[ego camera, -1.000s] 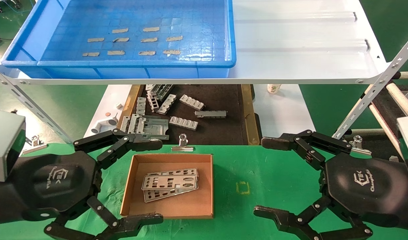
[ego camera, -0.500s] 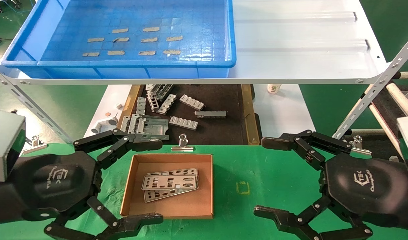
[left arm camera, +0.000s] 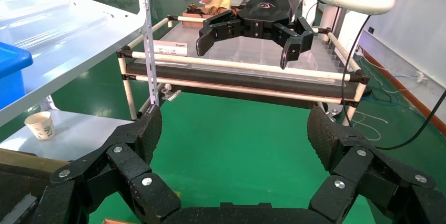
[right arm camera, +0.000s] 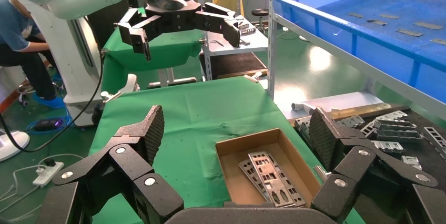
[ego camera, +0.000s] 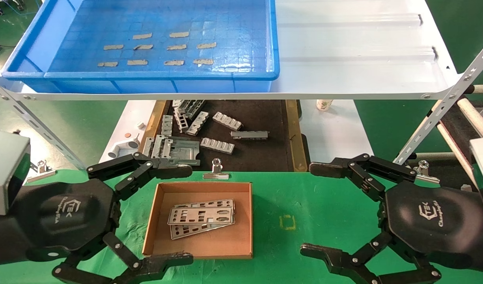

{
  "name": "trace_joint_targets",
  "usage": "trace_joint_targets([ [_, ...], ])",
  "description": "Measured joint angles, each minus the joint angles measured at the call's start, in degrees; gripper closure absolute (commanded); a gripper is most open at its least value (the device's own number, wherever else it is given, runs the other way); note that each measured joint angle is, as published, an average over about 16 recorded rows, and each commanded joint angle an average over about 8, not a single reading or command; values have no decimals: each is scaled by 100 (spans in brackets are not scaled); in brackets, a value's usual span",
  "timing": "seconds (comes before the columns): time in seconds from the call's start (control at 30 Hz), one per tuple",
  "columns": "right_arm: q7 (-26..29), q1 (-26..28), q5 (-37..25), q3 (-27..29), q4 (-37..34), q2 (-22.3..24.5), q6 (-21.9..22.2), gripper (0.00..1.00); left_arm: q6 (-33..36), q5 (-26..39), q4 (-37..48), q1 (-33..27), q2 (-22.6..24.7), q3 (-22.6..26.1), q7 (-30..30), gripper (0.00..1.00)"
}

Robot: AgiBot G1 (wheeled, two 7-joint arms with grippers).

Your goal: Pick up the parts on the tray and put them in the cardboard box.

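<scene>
The parts [ego camera: 202, 217] are seen stacked flat inside the cardboard box [ego camera: 158, 221], which is set on the green table [ego camera: 324, 213] near its far edge. The blue tray [ego camera: 154, 75], on the white shelf [ego camera: 355, 51] above, holds only grey tape strips [ego camera: 162, 47]. The left gripper [ego camera: 186, 215] is held well above the box's left part, its fingers spread wide apart around nothing. The right gripper [ego camera: 310, 209] is held over the table to the box's right, its fingers likewise spread wide and holding nothing.

No visible change in either arm or the parts [ego camera: 202, 217].
</scene>
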Motion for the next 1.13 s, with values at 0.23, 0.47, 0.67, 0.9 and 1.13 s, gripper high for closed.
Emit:
trace_joint_targets([
  [0.23, 0, 0, 0, 0, 0, 0, 0, 0, 0, 0, 0, 0, 0, 0, 0, 0],
  [0.47, 0, 0, 0, 0, 0, 0, 0, 0, 0, 0, 0, 0, 0, 0, 0, 0],
  [0.67, 0, 0, 0, 0, 0, 0, 0, 0, 0, 0, 0, 0, 0, 0, 0, 0],
  [0.9, 0, 0, 0, 0, 0, 0, 0, 0, 0, 0, 0, 0, 0, 0, 0, 0],
  [1.13, 0, 0, 0, 0, 0, 0, 0, 0, 0, 0, 0, 0, 0, 0, 0, 0],
])
